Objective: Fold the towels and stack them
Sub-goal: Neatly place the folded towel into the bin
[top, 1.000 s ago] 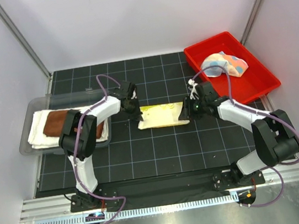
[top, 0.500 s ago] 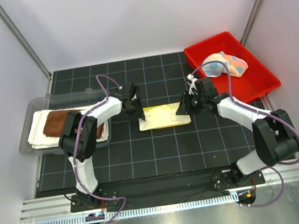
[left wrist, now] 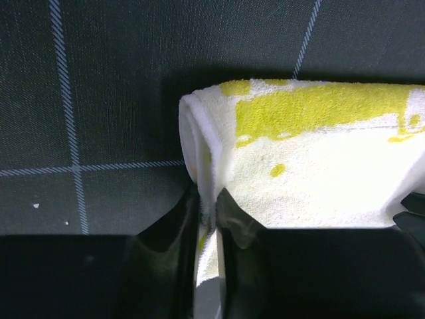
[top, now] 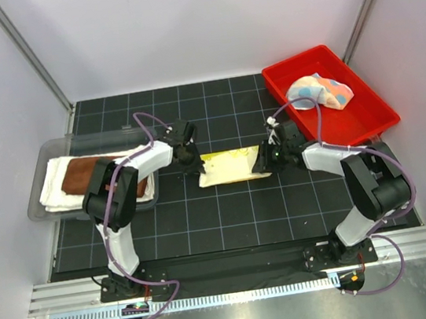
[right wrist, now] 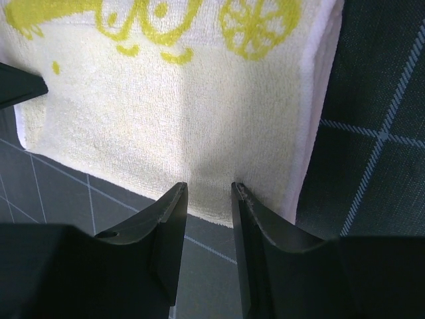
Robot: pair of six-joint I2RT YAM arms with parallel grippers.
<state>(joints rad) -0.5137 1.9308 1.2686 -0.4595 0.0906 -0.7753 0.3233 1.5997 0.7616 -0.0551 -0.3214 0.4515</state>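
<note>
Left end effector (top: 190, 161) logged first: jaws pinched together on the folded left edge of the yellow towel (top: 232, 165). From the wrist, cloth seen squeezed in the pinch (left wrist: 207, 219), with the fold rolled over just beyond it.

Right end effector (top: 265, 161) at the towel's right edge, jaws a narrow gap apart. From its wrist, the towel's hem lies in line with that gap (right wrist: 207, 199); cannot tell whether the tips touch the cloth.

Yellow towel flat on the black gridded bench (top: 229, 220), about mid-bench between the two arms, folded into a long strip running left to right, with a yellow-green print on top.

Far right: red tray (top: 369, 115) holding the pastel towel (top: 318, 91), bunched, not folded.

Left: clear tub (top: 46, 149) holding the cream-white towel (top: 51, 196), folded, with the brown towel (top: 80, 174) folded on top of it, partly hidden by the left arm
</note>
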